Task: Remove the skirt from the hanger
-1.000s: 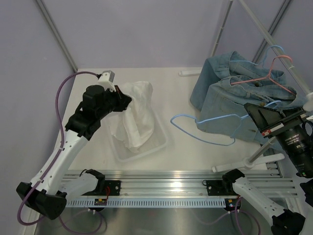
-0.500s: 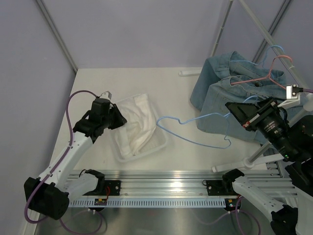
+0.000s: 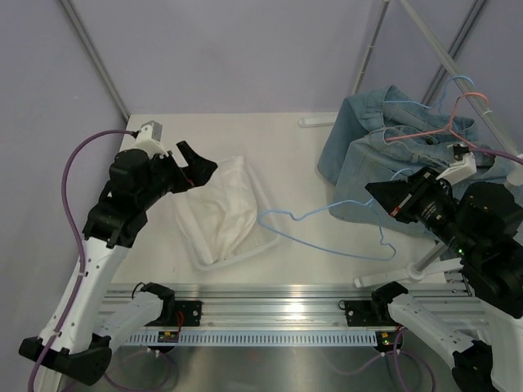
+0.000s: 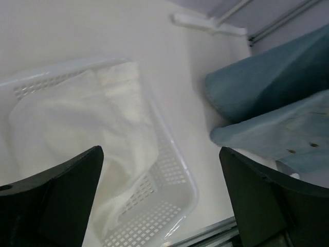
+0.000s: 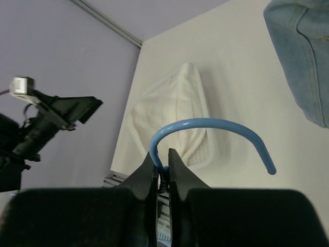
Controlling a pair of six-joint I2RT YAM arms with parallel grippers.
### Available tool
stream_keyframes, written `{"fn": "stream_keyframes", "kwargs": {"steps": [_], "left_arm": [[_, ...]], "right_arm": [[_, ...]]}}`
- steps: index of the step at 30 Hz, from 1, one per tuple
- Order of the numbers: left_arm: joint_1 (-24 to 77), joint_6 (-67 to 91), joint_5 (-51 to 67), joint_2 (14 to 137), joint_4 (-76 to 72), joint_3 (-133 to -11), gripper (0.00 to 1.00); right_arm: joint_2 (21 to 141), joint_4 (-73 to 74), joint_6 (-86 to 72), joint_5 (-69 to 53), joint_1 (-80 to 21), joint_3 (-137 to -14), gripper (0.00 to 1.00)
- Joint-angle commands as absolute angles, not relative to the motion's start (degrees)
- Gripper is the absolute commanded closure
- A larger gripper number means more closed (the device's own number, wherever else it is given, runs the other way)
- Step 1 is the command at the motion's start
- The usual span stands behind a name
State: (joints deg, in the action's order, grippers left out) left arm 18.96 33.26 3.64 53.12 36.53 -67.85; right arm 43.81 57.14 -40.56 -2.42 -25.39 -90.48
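Observation:
The white skirt [image 3: 221, 208] lies crumpled in a clear perforated basket [image 3: 249, 247] at mid-left of the table. My left gripper [image 3: 198, 166] hovers just above and left of it, open, with nothing between its fingers. From the left wrist view the skirt [image 4: 82, 123] fills most of the basket [image 4: 177, 180], below the gripper [image 4: 162, 200]. The bare blue wire hanger [image 3: 282, 211] hangs over the table's middle, reaching toward the basket. My right gripper [image 5: 161, 157] is shut on the hanger [image 5: 205, 122] at the base of its hook.
Blue denim garments [image 3: 384, 147] hang at the back right on a blue and a pink hanger [image 3: 462, 122] from a slanted rack pole [image 3: 425, 49]. A white bar [image 3: 315, 122] lies at the table's far edge. The metal rail [image 3: 278, 310] runs along the front.
My left gripper has opened and let go of the skirt, which dropped into the basket; the left arm barely moved. The right arm carried the bare hanger leftward and lower.

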Motion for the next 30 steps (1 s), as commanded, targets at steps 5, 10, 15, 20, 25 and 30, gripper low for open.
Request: {"fn": "stream_keyframes", "kwargs": {"steps": [5, 10, 15, 20, 25, 30], "left_arm": [[20.6, 34.7, 43.7, 50.3, 8.5, -67.1, 0.01], [23.4, 32.1, 53.3, 52.7, 6.9, -71.0, 0.02], [28.0, 30.6, 58.7, 53.9, 7.9, -71.3, 0.05], [33.4, 25.7, 58.2, 54.8, 13.8, -71.4, 0.14], [37.8, 20.2, 54.4, 57.0, 21.8, -74.1, 0.29], [41.8, 19.3, 51.9, 57.6, 23.8, -74.7, 0.32]], "right_arm": [[46.9, 60.0, -36.1, -1.8, -25.6, -85.8, 1.0], [47.2, 60.9, -35.3, -2.0, -25.6, -84.9, 1.0], [48.3, 61.6, -34.8, -1.3, -25.6, -85.5, 1.0], [50.0, 61.7, -34.4, -1.4, -25.6, -86.7, 1.0], [51.2, 61.3, -34.5, -1.0, -25.6, -88.0, 1.0], [52.1, 60.8, -34.2, -0.8, -25.6, -88.5, 1.0]]}}
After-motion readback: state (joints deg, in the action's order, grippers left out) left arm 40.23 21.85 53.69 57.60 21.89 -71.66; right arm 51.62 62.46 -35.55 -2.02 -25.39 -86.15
